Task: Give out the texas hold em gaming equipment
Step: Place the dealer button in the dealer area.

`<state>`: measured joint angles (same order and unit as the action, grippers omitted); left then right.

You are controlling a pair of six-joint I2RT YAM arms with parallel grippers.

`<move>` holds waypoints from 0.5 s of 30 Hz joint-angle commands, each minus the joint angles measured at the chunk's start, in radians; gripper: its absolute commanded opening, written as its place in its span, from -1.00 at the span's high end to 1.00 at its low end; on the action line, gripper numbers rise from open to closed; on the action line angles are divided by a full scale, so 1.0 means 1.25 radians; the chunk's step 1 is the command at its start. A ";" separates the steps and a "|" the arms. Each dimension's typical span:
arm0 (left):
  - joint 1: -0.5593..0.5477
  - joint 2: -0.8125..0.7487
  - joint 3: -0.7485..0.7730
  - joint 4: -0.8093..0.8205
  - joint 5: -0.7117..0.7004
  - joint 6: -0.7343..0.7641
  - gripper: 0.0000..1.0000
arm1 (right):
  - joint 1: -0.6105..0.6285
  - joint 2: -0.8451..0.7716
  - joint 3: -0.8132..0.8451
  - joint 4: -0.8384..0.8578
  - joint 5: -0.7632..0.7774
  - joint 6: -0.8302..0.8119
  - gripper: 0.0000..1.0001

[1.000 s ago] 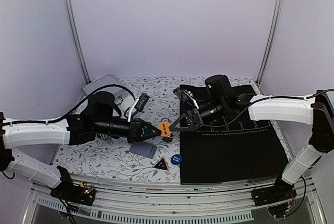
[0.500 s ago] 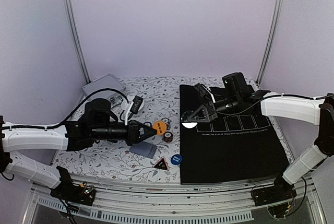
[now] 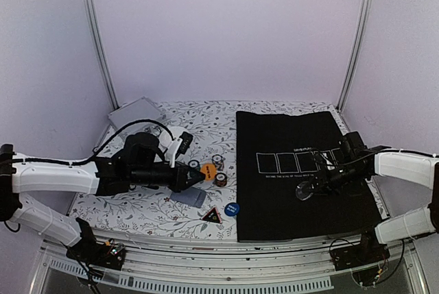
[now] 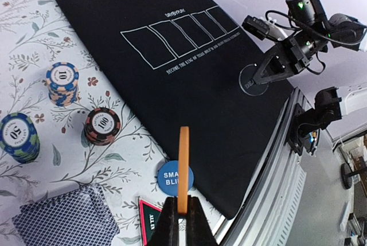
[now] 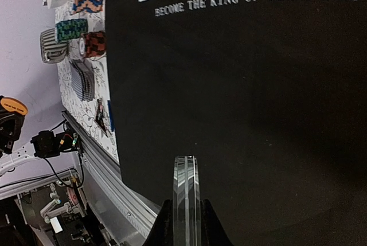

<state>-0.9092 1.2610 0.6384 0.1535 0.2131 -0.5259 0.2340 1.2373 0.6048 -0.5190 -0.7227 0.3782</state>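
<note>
Over the black mat (image 5: 258,85) beside the floral surface (image 4: 34,34), my right tool (image 5: 185,218) is pinched shut on a clear disc (image 5: 185,180) held edge-on, so I'd lower and tilt it flat before releasing; left tool (image 4: 182,214) clamps an orange disc (image 4: 183,160).

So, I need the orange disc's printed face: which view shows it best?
Top external: the orange disc shows its flat face there. Left wrist sees only its thin edge; right wrist shows it tiny at the frame's left edge.
</note>
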 commanded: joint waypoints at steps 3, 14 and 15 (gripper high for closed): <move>-0.009 0.010 0.051 -0.036 -0.006 0.041 1.00 | -0.014 0.078 -0.006 0.022 0.015 0.010 0.91; -0.010 -0.077 0.023 -0.079 -0.058 0.062 1.00 | -0.016 0.086 0.005 -0.013 0.282 0.073 0.09; -0.010 -0.080 0.025 -0.081 -0.060 0.066 1.00 | -0.015 0.076 0.013 -0.026 0.326 0.085 0.00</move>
<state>-0.9119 1.1858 0.6716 0.0841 0.1616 -0.4755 0.2203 1.3716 0.5934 -0.5159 -0.5282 0.4389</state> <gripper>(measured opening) 0.023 0.416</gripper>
